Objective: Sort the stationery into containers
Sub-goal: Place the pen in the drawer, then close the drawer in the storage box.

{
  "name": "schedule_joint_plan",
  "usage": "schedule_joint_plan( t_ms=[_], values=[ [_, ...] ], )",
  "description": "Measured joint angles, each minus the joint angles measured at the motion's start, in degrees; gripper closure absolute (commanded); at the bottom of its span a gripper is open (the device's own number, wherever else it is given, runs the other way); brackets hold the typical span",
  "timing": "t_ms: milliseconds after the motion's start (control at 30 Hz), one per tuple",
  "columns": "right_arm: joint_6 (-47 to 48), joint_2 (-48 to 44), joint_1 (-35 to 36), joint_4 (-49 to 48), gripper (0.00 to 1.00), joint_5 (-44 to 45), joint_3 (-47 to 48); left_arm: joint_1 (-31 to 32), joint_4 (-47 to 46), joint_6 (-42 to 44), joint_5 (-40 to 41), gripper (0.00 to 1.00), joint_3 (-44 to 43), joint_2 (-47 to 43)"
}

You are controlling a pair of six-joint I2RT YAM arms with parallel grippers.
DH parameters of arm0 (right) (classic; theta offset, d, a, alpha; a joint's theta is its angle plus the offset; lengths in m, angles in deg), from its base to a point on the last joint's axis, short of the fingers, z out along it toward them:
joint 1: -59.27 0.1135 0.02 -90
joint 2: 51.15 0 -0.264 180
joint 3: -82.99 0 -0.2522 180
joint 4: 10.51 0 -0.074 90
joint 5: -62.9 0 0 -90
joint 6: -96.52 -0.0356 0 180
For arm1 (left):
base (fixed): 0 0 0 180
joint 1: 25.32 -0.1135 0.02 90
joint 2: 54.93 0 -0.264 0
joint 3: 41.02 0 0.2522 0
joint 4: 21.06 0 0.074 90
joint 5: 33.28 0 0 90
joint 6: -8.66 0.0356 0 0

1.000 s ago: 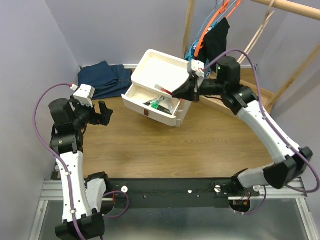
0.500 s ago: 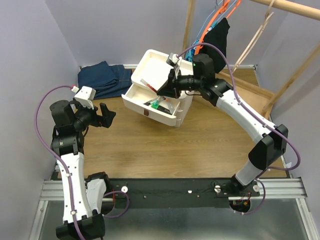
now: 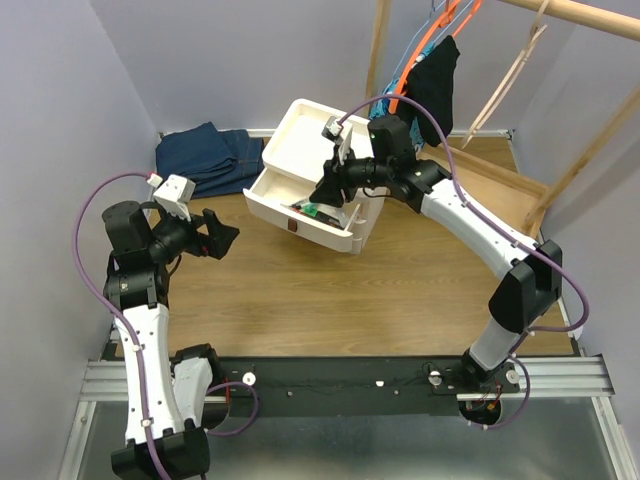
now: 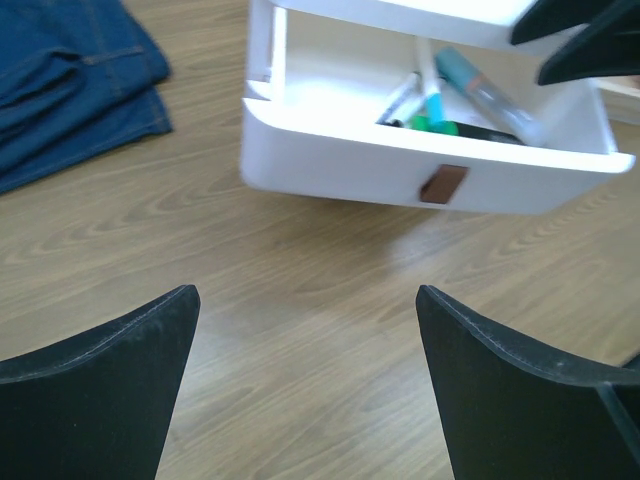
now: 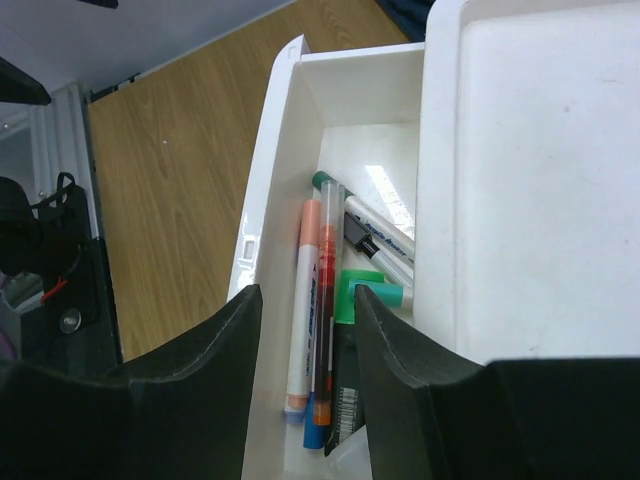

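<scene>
Right gripper (image 3: 328, 192): you've got it hanging over the pulled-out drawer (image 3: 300, 215); jaws parted, nothing between them in the wrist view. Judging by that, a pen was just let go here.
Left gripper (image 3: 222, 235): parked low over the tabletop (image 3: 330, 300), well apart from the drawers; jaws spread wide, empty. Looks like you're keeping it clear of the right arm's reach.
Stationery: all in the open drawer. Right wrist view shows a red pen (image 5: 320, 300), a pink-capped marker (image 5: 303, 310), a green-capped marker (image 5: 365, 228) and a green block (image 5: 362, 293) lying side by side.
Containers (image 3: 320, 140): white stack at the back of the tabletop, one drawer out toward you, tray top bare.
Views: top view hides the drawer contents under the gripper; right wrist looks straight in. Left wrist shows the handle (image 4: 443, 184) and drawer front.
Background: jeans (image 3: 205, 160) behind the left arm.
Progress: no loose stationery visible on the tabletop; sorting looks near done, drawer not yet shut.
</scene>
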Motion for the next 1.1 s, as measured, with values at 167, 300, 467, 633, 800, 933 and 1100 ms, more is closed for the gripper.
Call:
schedule_joint_plan(
  t_ms=[167, 300, 467, 633, 800, 933, 1100],
  values=[
    [-0.1, -0.2, 0.1, 0.0, 0.58, 0.2, 0.2, 1.5, -2.3, -3.1, -6.8, 0.09, 3.1, 0.2],
    [0.1, -1.3, 0.1, -1.0, 0.88, 2.2, 0.2, 6.1, -4.7, -5.5, -10.5, 0.25, 5.6, 0.9],
    [2.3, -3.2, 0.1, -5.7, 0.99, 6.0, 0.2, 11.4, -7.3, -5.0, -13.0, 0.89, 6.3, 3.2],
    [5.2, -1.8, 0.2, -8.8, 0.99, 10.5, 2.8, 17.0, -10.9, -4.3, -13.9, 1.00, 6.4, 8.1],
    [8.6, 1.1, 0.2, -8.7, 0.99, 13.2, 4.6, 22.8, -13.0, -2.7, -12.7, 1.00, 6.4, 12.4],
    [11.3, 3.1, 0.2, -6.9, 0.99, 14.6, 4.8, 26.3, -14.2, -1.1, -11.0, 1.00, 6.4, 15.0],
    [13.7, 4.3, 0.2, -4.7, 0.99, 15.9, 4.8, 28.1, -16.5, -0.3, -9.2, 1.00, 5.7, 18.3]
  ],
)
